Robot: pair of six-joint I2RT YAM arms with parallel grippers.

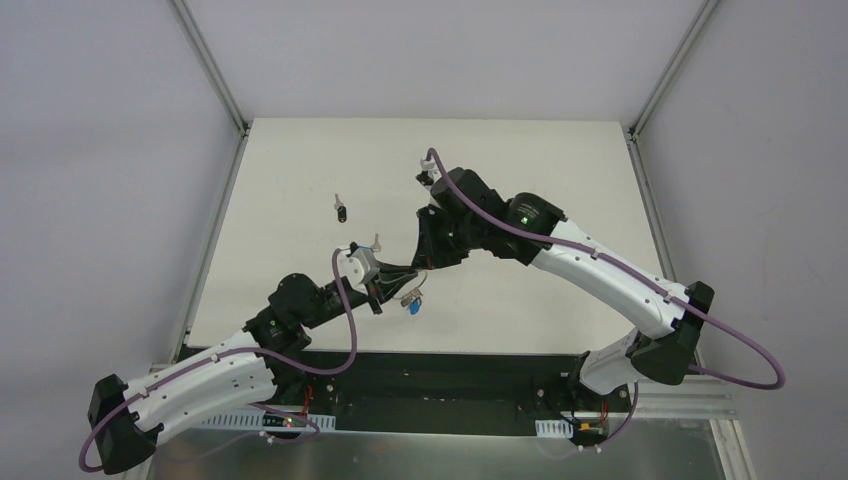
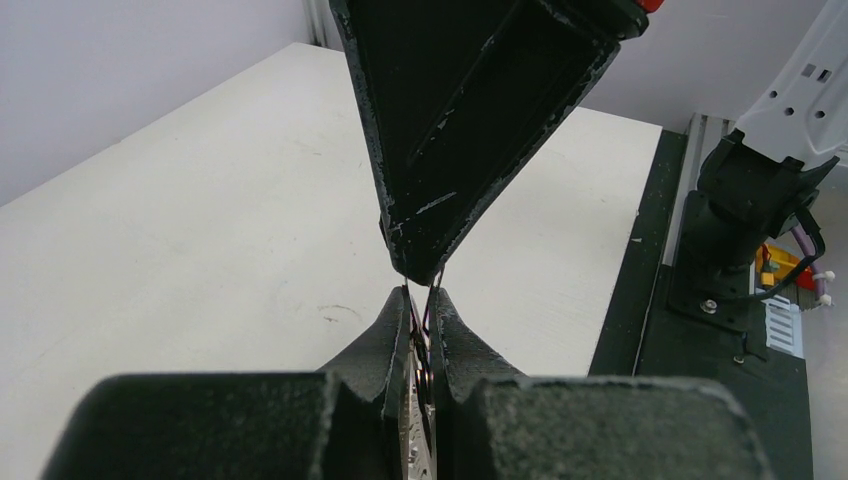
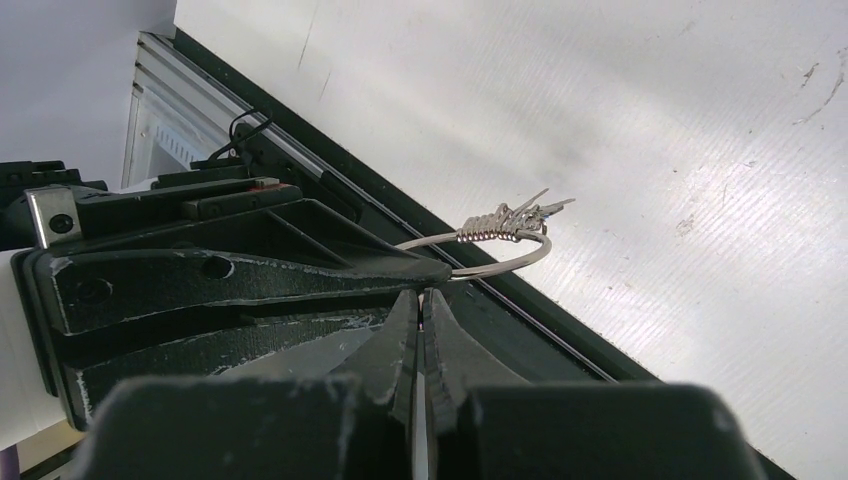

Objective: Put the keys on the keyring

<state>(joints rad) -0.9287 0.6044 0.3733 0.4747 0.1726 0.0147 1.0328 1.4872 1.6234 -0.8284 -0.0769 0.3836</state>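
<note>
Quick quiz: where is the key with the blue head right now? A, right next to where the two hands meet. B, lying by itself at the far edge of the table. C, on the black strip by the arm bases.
A: the top view shows the blue-headed key right beside the spot where the left hand and the right hand come together, over the near part of the table.

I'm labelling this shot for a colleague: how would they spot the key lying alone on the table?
On the white table, look left of and beyond the left claw. The loose key lies alone there, dark at one end, unlike the blue-headed key beside that claw.
</note>
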